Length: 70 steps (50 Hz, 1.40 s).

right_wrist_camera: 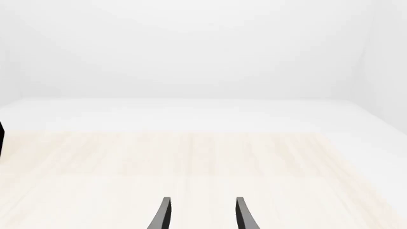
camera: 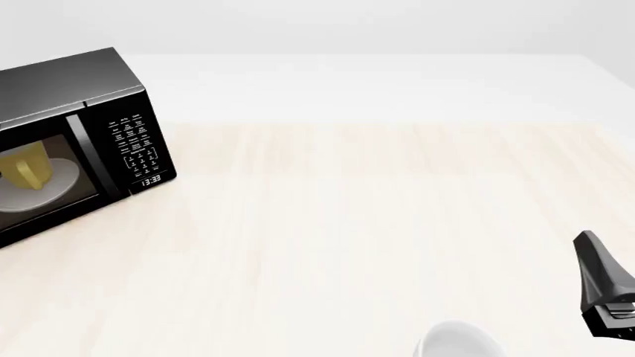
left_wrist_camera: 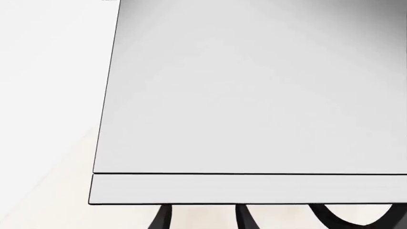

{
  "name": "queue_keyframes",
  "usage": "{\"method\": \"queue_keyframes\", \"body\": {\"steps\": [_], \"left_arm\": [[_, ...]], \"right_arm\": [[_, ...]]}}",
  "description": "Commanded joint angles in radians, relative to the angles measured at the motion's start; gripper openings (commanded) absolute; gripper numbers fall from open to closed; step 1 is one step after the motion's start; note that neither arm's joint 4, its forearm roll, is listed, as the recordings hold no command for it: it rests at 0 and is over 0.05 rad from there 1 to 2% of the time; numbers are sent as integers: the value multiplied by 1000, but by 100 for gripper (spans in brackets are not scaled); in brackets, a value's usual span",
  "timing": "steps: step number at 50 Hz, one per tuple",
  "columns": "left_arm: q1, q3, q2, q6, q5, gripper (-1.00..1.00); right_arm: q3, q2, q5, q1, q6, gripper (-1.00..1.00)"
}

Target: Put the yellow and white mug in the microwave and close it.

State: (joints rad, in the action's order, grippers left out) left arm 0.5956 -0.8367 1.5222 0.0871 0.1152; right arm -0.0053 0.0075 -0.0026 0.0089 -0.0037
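The black microwave (camera: pixel 119 141) stands at the table's far left, its keypad panel and clock display facing me. The yellow and white mug (camera: pixel 25 169) sits inside it on the white turntable plate (camera: pixel 62 178). The door is shut. My right gripper (camera: pixel 600 290) hovers low at the right, far from the microwave; in the right wrist view (right_wrist_camera: pixel 202 214) its fingers stand apart and empty. My left gripper (left_wrist_camera: pixel 203 218) shows only in its own wrist view, fingers apart, right by the edge of a flat pale grey panel (left_wrist_camera: pixel 254 105).
A plain white-grey cup (camera: pixel 454 343) stands at the front edge of the table, left of my right gripper. The light wooden table top (camera: pixel 377 208) stretches between the microwave and the right arm.
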Motion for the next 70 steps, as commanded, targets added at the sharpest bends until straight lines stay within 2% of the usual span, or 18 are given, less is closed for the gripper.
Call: {"method": "queue_keyframes", "body": {"steps": [1,12,19,29,31,41,47,70], "left_arm": [[-3,-2,-26,53,-10,100],[-1,81,-107,40,-10,100],[-1,103,-165,39,12,100],[4,94,-242,37,41,100],[2,90,-297,22,39,100],[2,77,-354,29,74,100],[-17,67,-450,40,90,100],[-3,44,-577,28,201,100]], "right_arm": [[1,-1,0,-1,1,100],[1,-1,0,-1,1,100],[1,-1,0,-1,1,100],[1,-1,0,-1,1,100],[1,-1,0,-1,1,100],[1,-1,0,-1,1,100],[1,-1,0,-1,1,100],[1,-1,0,-1,1,100]]}}
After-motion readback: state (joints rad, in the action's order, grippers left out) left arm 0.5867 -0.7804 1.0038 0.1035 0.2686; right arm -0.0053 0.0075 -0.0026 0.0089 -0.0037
